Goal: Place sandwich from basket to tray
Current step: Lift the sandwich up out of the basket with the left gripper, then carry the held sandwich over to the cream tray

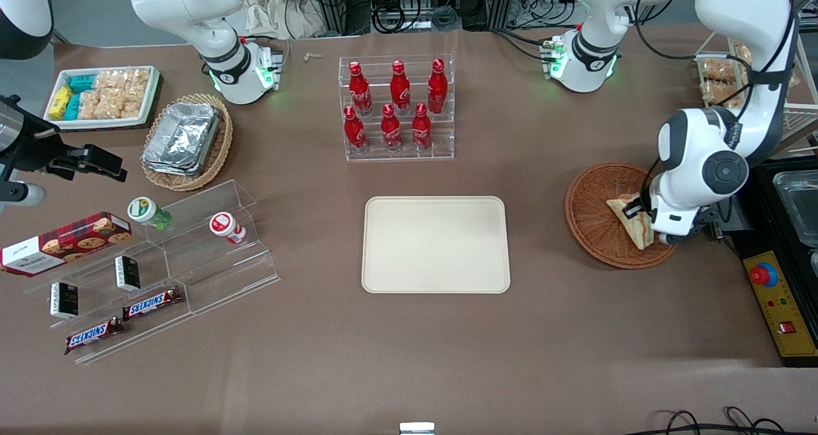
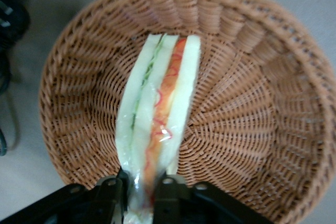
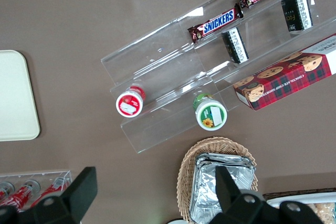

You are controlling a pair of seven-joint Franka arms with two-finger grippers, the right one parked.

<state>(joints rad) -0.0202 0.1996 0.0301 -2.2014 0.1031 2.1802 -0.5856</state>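
Note:
The sandwich (image 1: pixel 629 223) is a pale wrapped wedge inside the reddish-brown wicker basket (image 1: pixel 591 227), at the working arm's end of the table. My left gripper (image 1: pixel 639 210) is down in the basket and shut on the sandwich. In the left wrist view the two black fingers (image 2: pixel 110 195) pinch one end of the sandwich (image 2: pixel 160 103), whose red and green filling stripes face the camera over the basket's woven floor (image 2: pixel 247 124); the gripper (image 2: pixel 142 188) has the clear wrap squeezed between its jaws. The cream tray (image 1: pixel 436 244) lies bare at the table's middle, beside the basket.
A clear rack of red bottles (image 1: pixel 397 106) stands farther from the front camera than the tray. A tan basket of foil containers (image 1: pixel 185 138), a white snack tray (image 1: pixel 102 96) and an acrylic snack stand (image 1: pixel 153 262) sit toward the parked arm's end. A control box (image 1: pixel 776 301) lies beside the basket.

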